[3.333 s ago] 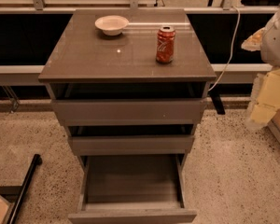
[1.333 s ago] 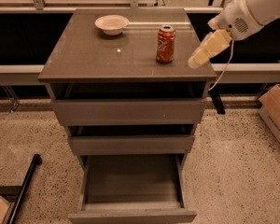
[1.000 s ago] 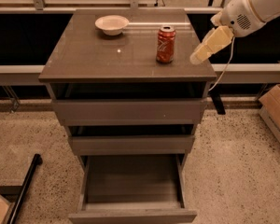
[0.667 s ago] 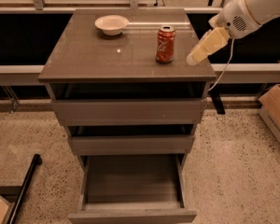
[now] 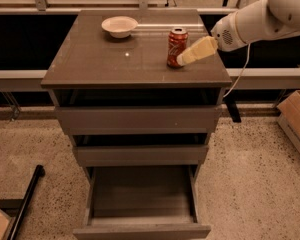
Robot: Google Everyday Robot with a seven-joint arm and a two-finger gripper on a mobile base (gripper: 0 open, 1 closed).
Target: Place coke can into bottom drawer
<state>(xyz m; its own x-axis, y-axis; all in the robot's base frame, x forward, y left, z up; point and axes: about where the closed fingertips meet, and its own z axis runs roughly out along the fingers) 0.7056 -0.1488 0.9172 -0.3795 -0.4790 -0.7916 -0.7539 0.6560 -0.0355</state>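
The red coke can stands upright on the grey-brown cabinet top, right of centre. My gripper reaches in from the right on a white arm; its cream fingers are close to the can's right side near its top. The bottom drawer is pulled out, and its inside shows nothing in it. The two shallower drawers above it stand slightly out.
A white bowl sits at the back left of the cabinet top. A cardboard box stands on the floor at the right. A black bar lies at the lower left. A rail runs behind the cabinet.
My arm came in from the far right and the gripper has moved left, from a gap beside the can to close beside it. The can has not moved.
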